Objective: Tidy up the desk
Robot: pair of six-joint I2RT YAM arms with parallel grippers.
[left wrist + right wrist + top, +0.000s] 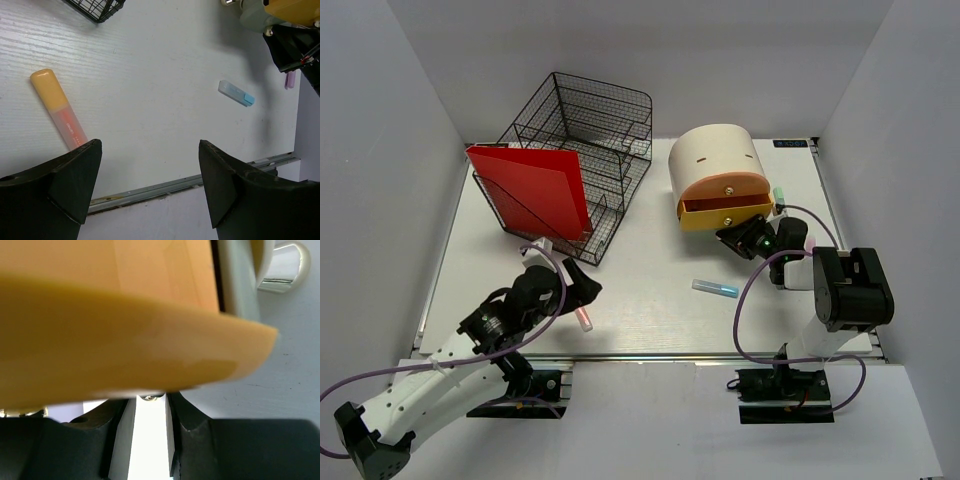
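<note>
The white desk (650,290) holds loose pens. A pink-and-orange highlighter (583,318) (59,107) lies near the front rail, just in front of my left gripper (582,292) (150,145), which hovers open over bare desk with nothing between its fingers. A light blue highlighter (715,288) (236,93) lies at mid-desk. My right gripper (737,238) (151,405) is at the front of the pulled-out yellow drawer (725,213) (125,315), its fingers close together on either side of the small metal drawer knob (151,397).
A black wire mesh tray (590,130) with a red folder (535,190) stands at the back left. The round beige drawer unit (715,160) stands at the back right, with a green pen (779,195) and a pink pen (810,243) beside it. A silver rail (650,355) edges the front.
</note>
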